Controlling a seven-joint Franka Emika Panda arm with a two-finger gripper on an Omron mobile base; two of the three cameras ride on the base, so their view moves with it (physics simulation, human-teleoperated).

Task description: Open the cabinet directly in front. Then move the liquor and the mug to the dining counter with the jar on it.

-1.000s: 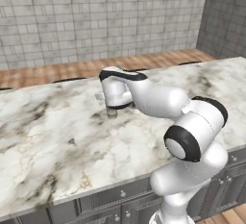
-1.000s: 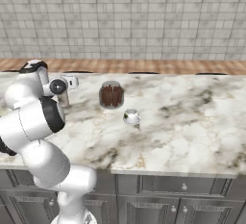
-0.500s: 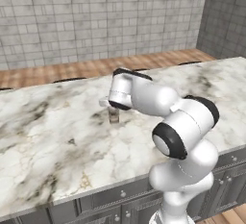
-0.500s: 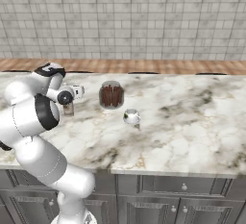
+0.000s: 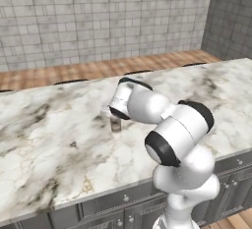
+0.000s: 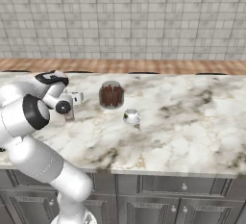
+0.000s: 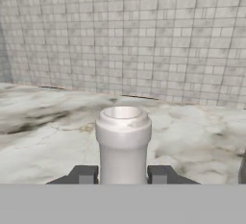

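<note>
Dining counter (image 6: 192, 122), liquor (image 7: 123, 143) base hidden

Glossy veined marble dining counter (image 5: 59, 144); matt liquor (image 7: 123, 143).

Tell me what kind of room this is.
Most likely a kitchen, a rendered one. A long white marble dining counter sits on dark grey drawer fronts, a grey tiled wall rises behind it, and a jar and a mug stand on top.
</note>
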